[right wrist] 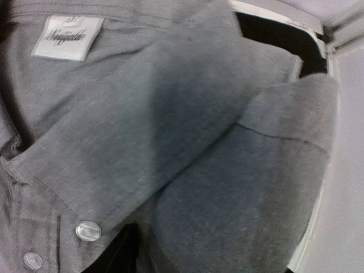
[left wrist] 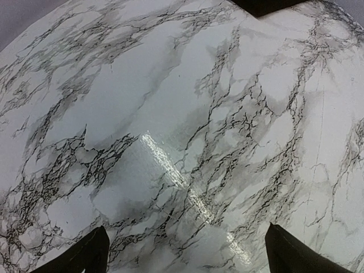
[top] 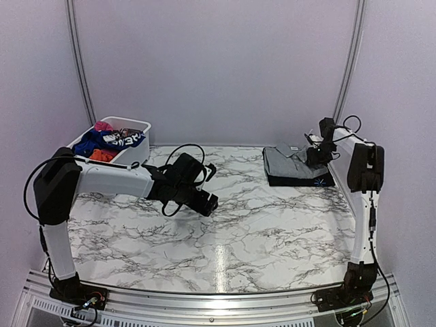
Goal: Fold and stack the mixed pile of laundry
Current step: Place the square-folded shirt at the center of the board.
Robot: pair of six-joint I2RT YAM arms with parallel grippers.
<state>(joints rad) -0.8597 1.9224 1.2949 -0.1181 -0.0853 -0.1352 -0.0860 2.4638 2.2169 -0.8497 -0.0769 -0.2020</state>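
Observation:
A folded grey collared shirt (top: 289, 163) lies on a folded black garment (top: 300, 181) at the back right of the table. My right gripper (top: 315, 158) is down on the shirt's far right part. In the right wrist view grey cloth (right wrist: 187, 142) fills the frame, with a white neck label (right wrist: 67, 37) and a button (right wrist: 88, 230); a fold of cloth covers the jaws, so their state is hidden. The rest of the laundry pile (top: 103, 142), blue, orange-red and pink, sits in the white basket. My left gripper (top: 208, 202) (left wrist: 190, 256) hangs open over bare marble.
The white basket (top: 138, 155) stands at the back left against the wall. The marble table (top: 259, 231) stretches between both arms. A metal rail runs along the near edge (top: 204, 300). The right wall is close beside the garment stack.

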